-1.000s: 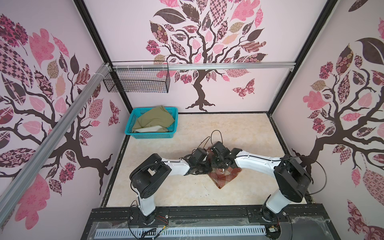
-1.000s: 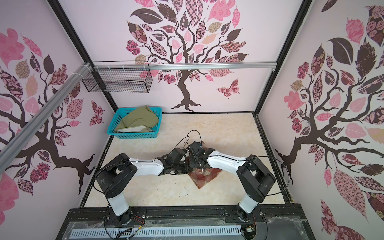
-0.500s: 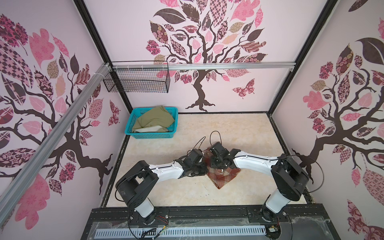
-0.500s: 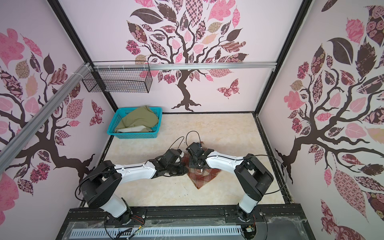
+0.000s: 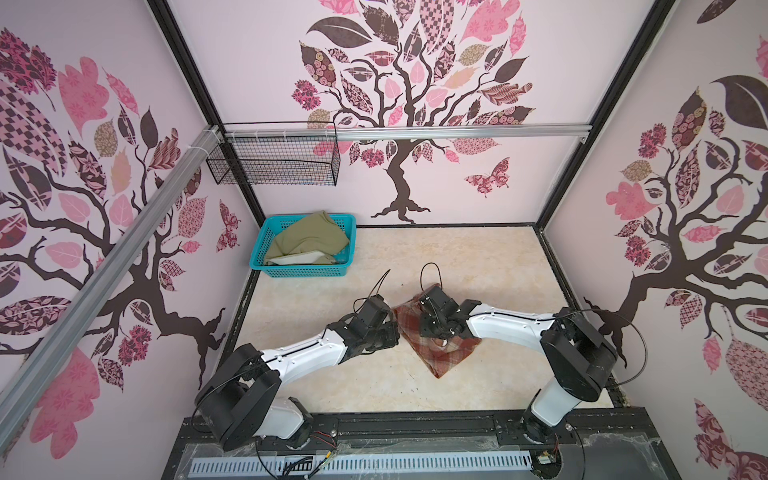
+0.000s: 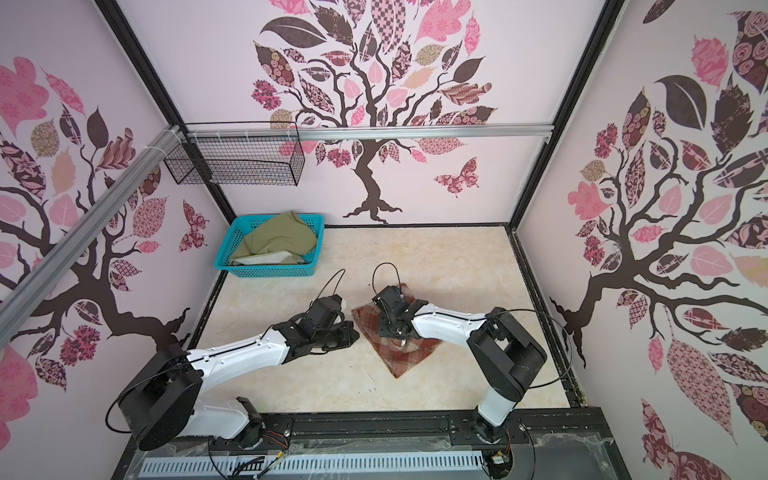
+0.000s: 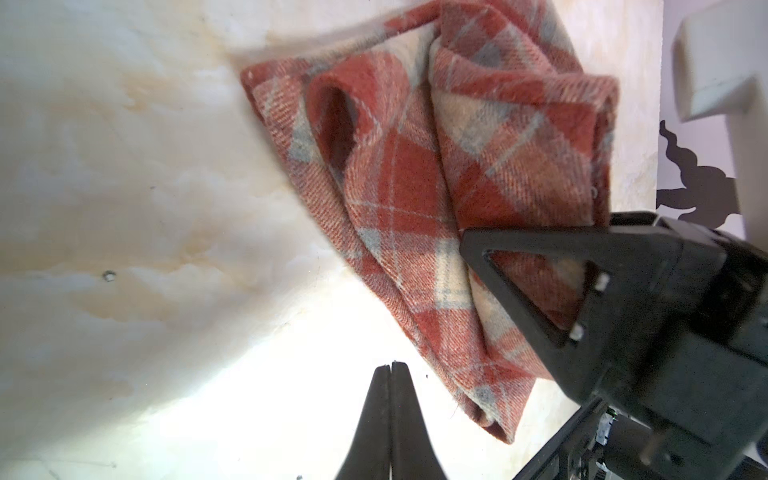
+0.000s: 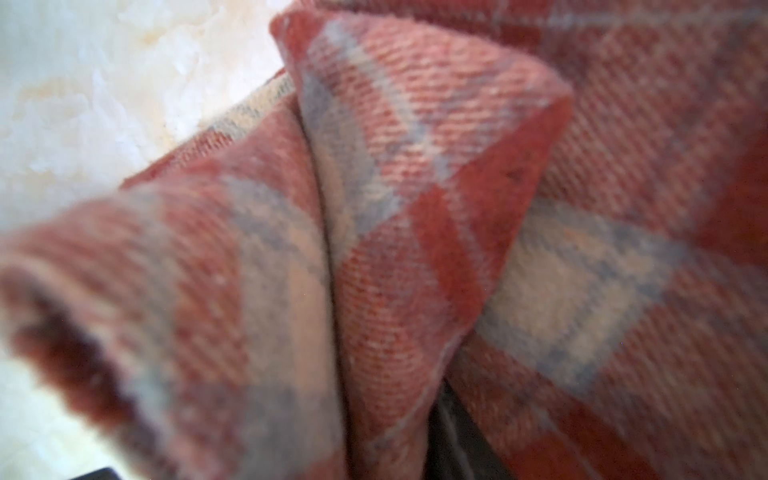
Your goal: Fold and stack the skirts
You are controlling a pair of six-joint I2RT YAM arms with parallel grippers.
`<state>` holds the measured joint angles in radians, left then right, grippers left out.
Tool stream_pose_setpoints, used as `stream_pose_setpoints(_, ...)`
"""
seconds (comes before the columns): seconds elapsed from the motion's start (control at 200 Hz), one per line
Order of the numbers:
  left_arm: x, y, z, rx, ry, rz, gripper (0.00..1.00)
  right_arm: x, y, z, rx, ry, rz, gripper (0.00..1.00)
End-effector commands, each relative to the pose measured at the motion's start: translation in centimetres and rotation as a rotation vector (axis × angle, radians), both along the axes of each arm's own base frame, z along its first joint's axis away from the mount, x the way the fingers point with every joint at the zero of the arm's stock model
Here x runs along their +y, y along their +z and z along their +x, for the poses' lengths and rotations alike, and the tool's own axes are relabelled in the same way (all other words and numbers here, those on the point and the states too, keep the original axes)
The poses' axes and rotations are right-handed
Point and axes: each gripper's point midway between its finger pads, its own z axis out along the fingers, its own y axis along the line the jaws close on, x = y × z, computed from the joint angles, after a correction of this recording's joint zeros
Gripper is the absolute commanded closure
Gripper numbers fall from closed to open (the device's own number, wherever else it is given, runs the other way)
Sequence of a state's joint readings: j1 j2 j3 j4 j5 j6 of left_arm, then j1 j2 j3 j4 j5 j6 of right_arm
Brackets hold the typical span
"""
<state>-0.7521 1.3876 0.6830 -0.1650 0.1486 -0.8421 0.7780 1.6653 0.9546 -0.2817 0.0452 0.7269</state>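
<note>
Plaid skirt (image 5: 440, 351): lies bunched in loose folds near the middle of the table (image 5: 478, 266). Olive skirt (image 5: 309, 243): sits heaped in the turquoise basket (image 5: 303, 272) at the far left corner, well apart. Left gripper (image 7: 390, 368): is clenched on nothing, just beside the plaid edge, not touching. Right gripper (image 5: 434, 330): sits on the plaid folds, one black finger (image 7: 540, 249) against the cloth; cannot tell whether released or grasping.

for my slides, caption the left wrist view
Shut left gripper beside the folded plaid skirt; right gripper over its fold.
</note>
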Motion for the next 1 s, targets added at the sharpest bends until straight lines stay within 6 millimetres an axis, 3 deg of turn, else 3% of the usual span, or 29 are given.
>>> stream_pose_setpoints(0.0,1.2,-0.4,0.0,-0.001,0.034,0.041,1.0,0.7,1.1,0.1,-0.014,0.017,0.025,0.53)
stream_pose_setpoints(0.29,1.1,-0.2,0.2,-0.006,0.021,0.052,1.0,1.2,2.9,0.4,-0.046,0.026,0.068,0.47)
stream_pose_setpoints(0.53,-0.8,-0.3,0.9,0.009,-0.026,0.03,1.0,1.3,4.2,0.4,-0.065,0.029,0.091,0.4)
stream_pose_setpoints(0.79,-2.8,-2.1,1.8,0.048,-0.085,0.038,1.0,1.3,5.4,0.3,-0.081,0.033,0.105,0.33)
stream_pose_setpoints(0.995,-3.4,-1.7,2.2,0.039,-0.092,0.017,1.0,1.0,7.0,0.3,-0.118,0.032,0.118,0.29)
